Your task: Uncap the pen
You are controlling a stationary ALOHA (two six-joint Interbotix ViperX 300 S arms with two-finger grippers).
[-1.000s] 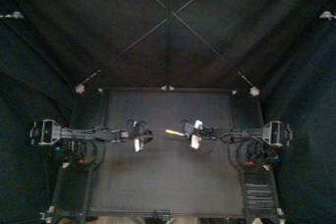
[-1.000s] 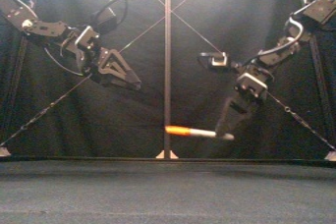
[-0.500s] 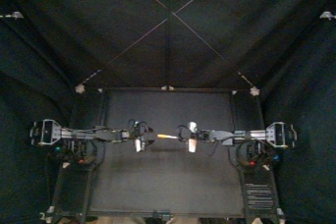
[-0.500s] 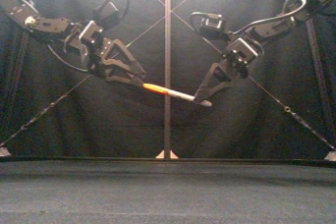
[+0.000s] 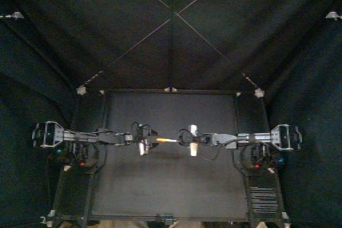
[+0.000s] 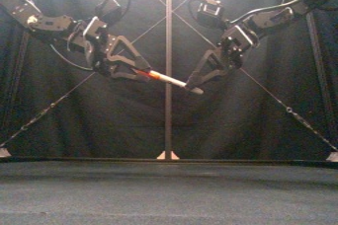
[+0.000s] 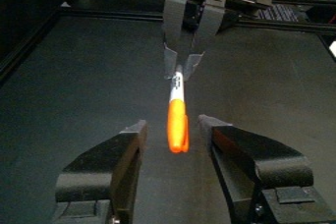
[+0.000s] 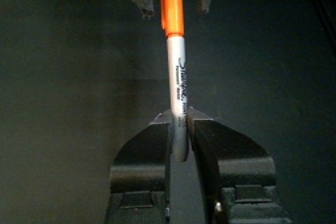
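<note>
The right end effector (image 8: 179, 120) pinches the white body of the pen (image 6: 168, 79), high over the middle of the worktop (image 6: 169, 194), and the left end effector (image 7: 172, 122) has its jaws wide around the orange cap (image 7: 178, 132), so a crooked squeeze might knock the pen loose.

you see a dim booth; between the left fingers (image 7: 116, 164) the orange cap (image 7: 178, 130) glows overexposed, soft-edged, with pale sheen beyond them.
</note>
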